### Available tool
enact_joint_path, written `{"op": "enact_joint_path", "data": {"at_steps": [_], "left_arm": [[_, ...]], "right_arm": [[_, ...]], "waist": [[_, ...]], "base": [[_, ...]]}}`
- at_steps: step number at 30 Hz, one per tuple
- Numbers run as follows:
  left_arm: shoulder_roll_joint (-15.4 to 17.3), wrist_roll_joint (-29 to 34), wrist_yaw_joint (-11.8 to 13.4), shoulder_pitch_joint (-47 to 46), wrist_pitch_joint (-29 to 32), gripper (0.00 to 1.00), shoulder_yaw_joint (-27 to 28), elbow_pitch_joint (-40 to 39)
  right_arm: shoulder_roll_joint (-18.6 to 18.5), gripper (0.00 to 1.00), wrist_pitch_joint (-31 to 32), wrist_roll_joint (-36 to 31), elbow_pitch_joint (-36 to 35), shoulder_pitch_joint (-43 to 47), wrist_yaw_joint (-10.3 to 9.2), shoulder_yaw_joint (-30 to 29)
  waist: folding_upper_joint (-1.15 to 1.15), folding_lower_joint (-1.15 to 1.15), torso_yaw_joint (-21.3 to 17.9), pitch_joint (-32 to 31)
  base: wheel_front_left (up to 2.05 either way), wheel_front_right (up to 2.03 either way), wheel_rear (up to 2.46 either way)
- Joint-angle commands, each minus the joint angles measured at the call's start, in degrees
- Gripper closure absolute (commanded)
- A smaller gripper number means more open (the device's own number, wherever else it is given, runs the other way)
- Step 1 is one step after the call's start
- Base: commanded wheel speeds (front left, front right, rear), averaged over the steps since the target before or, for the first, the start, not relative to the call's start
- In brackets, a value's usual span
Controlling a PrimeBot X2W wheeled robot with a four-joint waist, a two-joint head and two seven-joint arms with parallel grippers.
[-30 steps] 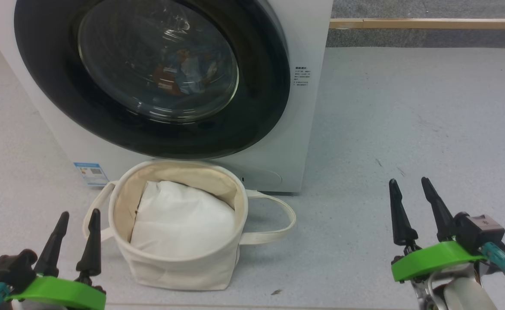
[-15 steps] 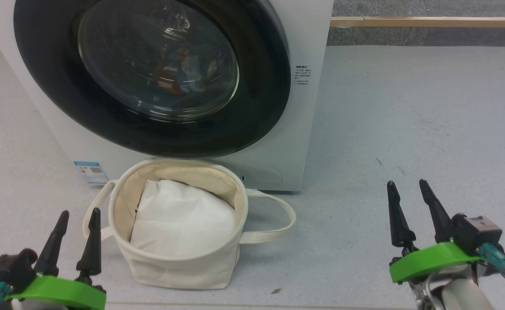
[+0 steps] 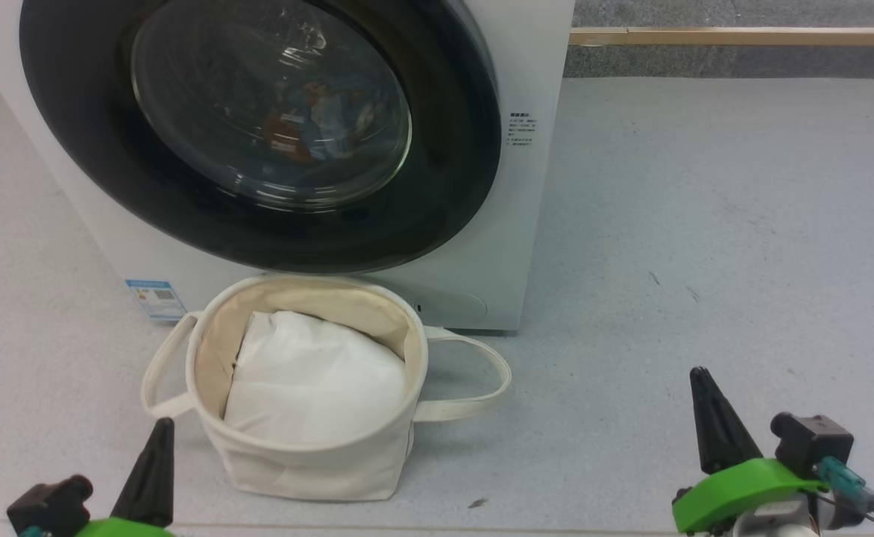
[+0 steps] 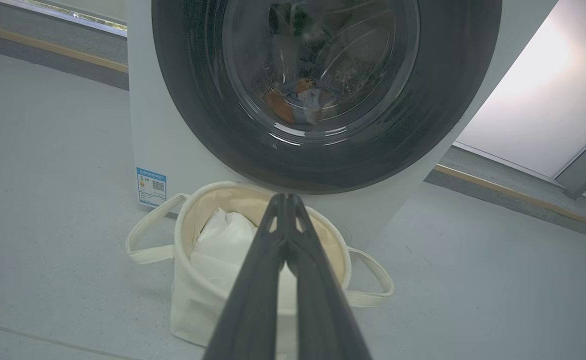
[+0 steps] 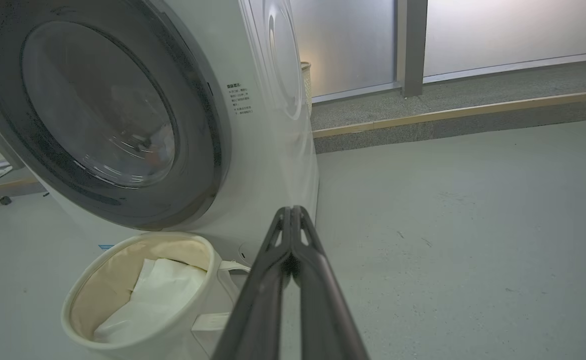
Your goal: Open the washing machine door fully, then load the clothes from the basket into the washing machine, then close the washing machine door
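Note:
The washing machine (image 3: 526, 224) stands in front of me with its washing machine door (image 3: 269, 112) closed, black rim flat against the white front. Through the glass I see the clothes (image 3: 318, 123) inside the drum, blue and orange, as they also appear in the left wrist view (image 4: 298, 100). The cream basket (image 3: 310, 462) sits on the floor just below the door and holds a white pad (image 3: 310, 380). My left gripper (image 3: 159, 429) is shut, low and left of the basket, holding nothing. My right gripper (image 3: 700, 377) is shut too, far to the right over bare floor.
A blue label (image 3: 146, 297) marks the machine's lower left corner. Grey floor (image 3: 705, 224) spreads to the right of the machine. A wood-edged step (image 3: 735, 36) runs along the back, with frosted glass panels (image 5: 473, 30) behind it.
Both grippers have gone from open to shut, fingers pressed together, and both have dropped lower in the head view. Door, basket and pad are unmoved.

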Motion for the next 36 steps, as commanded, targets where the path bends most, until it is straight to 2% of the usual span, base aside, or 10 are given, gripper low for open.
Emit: {"op": "enact_joint_path", "data": {"at_steps": [1,36], "left_arm": [[0.85,-1.61,-0.01,-2.66,0.37,1.0,0.82,-1.87],[-1.84,-20.37,0.95,-2.49,5.99,1.0,2.41,-5.38]], "right_arm": [[0.02,1.0,0.49,1.77,-1.9,-2.41,0.0,-0.54],[0.68,1.0,6.15,23.33,-2.27,-2.82,0.0,-3.94]], "waist": [[0.0,0.03,0.03,-0.02],[0.0,-0.01,0.33,0.15]], "base": [[0.0,0.0,0.0],[0.0,0.0,0.0]]}}
